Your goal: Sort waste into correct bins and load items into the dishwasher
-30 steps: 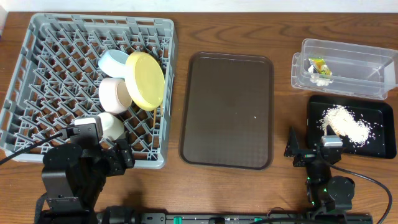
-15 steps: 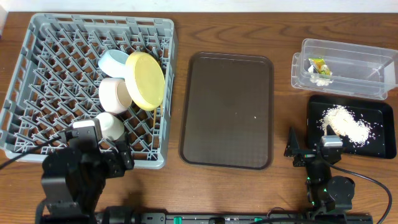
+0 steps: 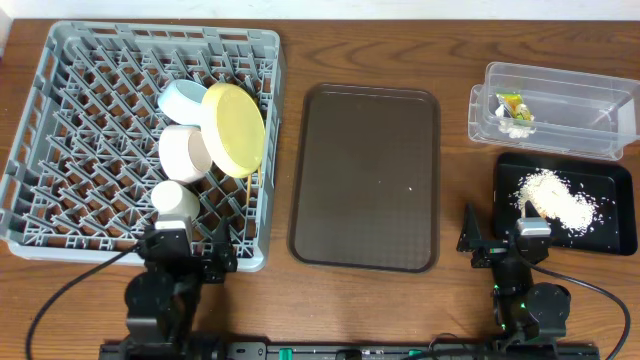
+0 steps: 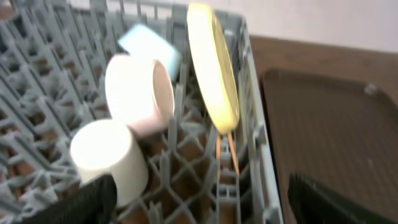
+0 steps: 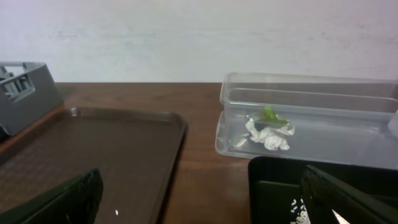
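The grey dish rack (image 3: pixel 80 120) holds the yellow plate (image 3: pixel 235 128), the white bowl (image 3: pixel 183 152), the light blue bowl (image 3: pixel 180 97) and the small white cup (image 3: pixel 175 198). In the left wrist view the cup (image 4: pixel 109 158), white bowl (image 4: pixel 140 93), plate (image 4: pixel 214 65) and two chopsticks (image 4: pixel 225 152) show in the rack. My left gripper (image 3: pixel 185 258) is open and empty at the rack's front edge. The clear tub (image 3: pixel 555 108) holds the wrapper (image 3: pixel 512 103) and white paper (image 3: pixel 517 127). The black tray (image 3: pixel 610 205) holds the crumbs (image 3: pixel 555 198). My right gripper (image 3: pixel 505 245) is open and empty.
A dark brown serving tray (image 3: pixel 365 175) lies between the rack and the bins, with a tiny white speck on it. It also shows in the right wrist view (image 5: pixel 81 149), left of the clear tub (image 5: pixel 311 118).
My left arm has moved down and a little to the right, still at the rack's front edge. The cup stays in the rack. The right arm has not moved.
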